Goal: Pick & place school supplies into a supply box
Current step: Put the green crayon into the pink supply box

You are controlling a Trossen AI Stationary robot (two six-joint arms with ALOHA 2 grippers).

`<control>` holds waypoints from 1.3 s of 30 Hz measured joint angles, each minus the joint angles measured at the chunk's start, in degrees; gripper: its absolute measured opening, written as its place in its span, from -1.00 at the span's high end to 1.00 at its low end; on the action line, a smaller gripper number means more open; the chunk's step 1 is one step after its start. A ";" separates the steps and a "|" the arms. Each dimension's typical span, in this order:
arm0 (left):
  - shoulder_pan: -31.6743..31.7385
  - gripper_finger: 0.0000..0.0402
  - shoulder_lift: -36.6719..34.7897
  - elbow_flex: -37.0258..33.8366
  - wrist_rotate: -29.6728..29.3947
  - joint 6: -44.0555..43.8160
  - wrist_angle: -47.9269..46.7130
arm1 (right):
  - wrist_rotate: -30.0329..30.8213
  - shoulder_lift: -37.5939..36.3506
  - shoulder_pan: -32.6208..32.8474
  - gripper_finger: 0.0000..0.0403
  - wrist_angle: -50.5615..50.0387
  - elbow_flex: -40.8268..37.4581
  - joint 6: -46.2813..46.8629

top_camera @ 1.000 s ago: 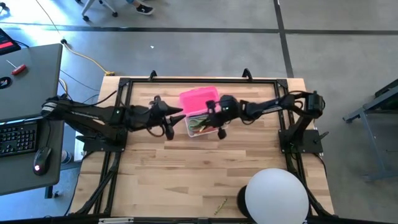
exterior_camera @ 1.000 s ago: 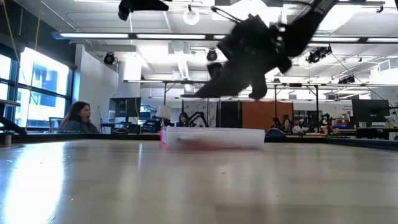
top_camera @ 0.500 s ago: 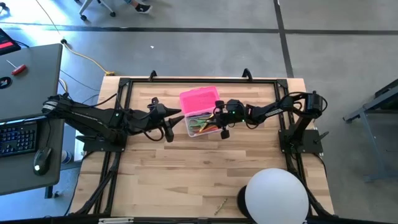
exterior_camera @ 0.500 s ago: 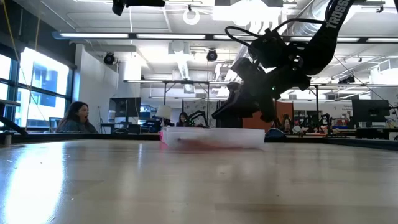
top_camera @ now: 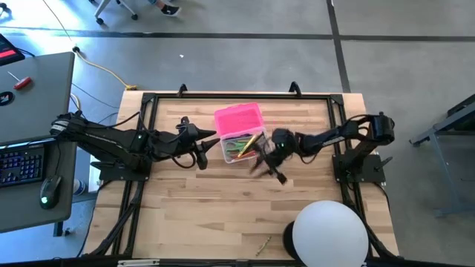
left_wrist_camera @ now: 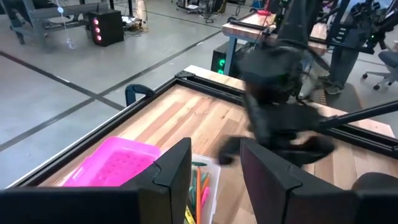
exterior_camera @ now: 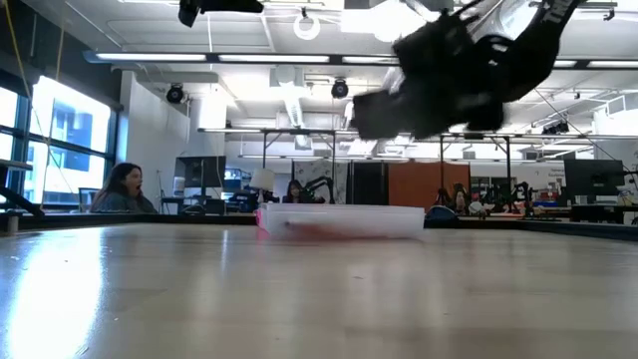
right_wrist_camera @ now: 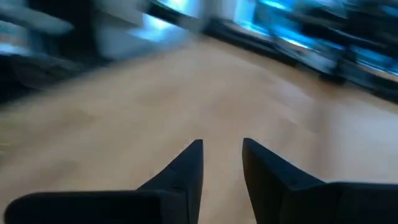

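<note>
Since 1 second ago the right end effector point(top_camera: 269, 166) has swung away from over the box point(top_camera: 242, 147) and now sits blurred beside the box's right end, over bare desk point(top_camera: 223, 215). Its 2 fingers point(right_wrist_camera: 186, 171) stand apart with a gap between them and nothing held. The left end effector point(top_camera: 200, 150) has kept its place just left of the box, fingers point(left_wrist_camera: 174, 171) parted and empty.

Nearest in the high view, a white dome point(top_camera: 329, 234) sits at the desk's front edge, with 1 small loose item point(top_camera: 263, 243) lying left of it, too small to identify. Farther back, mid-desk, the clear box rests flat between the 2 end effectors, holding several pens point(top_camera: 239, 147) in orange, green and pink. Its pink lid point(top_camera: 239, 119) lies against the box's far side.

In the low view the box point(exterior_camera: 344, 220) sits on the desk with the right arm blurred above it. Beyond, a person point(exterior_camera: 123, 188) sits in the room.
</note>
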 joint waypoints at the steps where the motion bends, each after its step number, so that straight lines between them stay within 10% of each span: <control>1: 0.00 0.15 0.00 -0.01 0.00 0.00 0.02 | -1.96 -0.02 1.73 0.56 0.26 0.00 0.42; 15: 0.00 0.15 0.00 -0.02 0.02 -1.48 0.22 | 11.59 2.53 23.53 0.57 0.72 0.01 -9.17; 39: 0.00 0.15 0.02 -0.02 0.00 -4.69 1.95 | -5.55 23.46 29.77 0.59 -18.11 22.14 -5.49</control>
